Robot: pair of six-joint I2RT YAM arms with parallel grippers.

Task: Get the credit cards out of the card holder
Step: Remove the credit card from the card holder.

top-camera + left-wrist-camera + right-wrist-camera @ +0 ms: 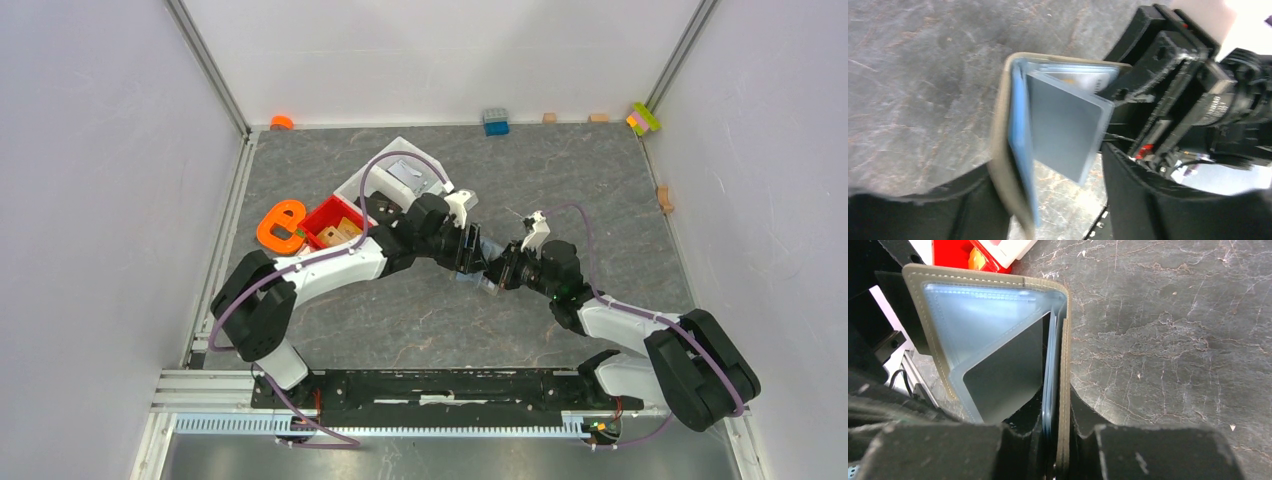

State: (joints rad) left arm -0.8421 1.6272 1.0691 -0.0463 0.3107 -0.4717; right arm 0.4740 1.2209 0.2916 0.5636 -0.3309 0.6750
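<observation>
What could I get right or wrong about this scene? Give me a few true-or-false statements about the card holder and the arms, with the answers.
1. The holder is open. True.
2. The right tool clamps one flap of the holder. True.
3. Every card is out of the holder. False: a card with small print sits inside it.
4. The bin beside the left arm is green. False: it is red.
5. The left arm and the right arm point away from each other. False: both reach in and meet at the holder.
</observation>
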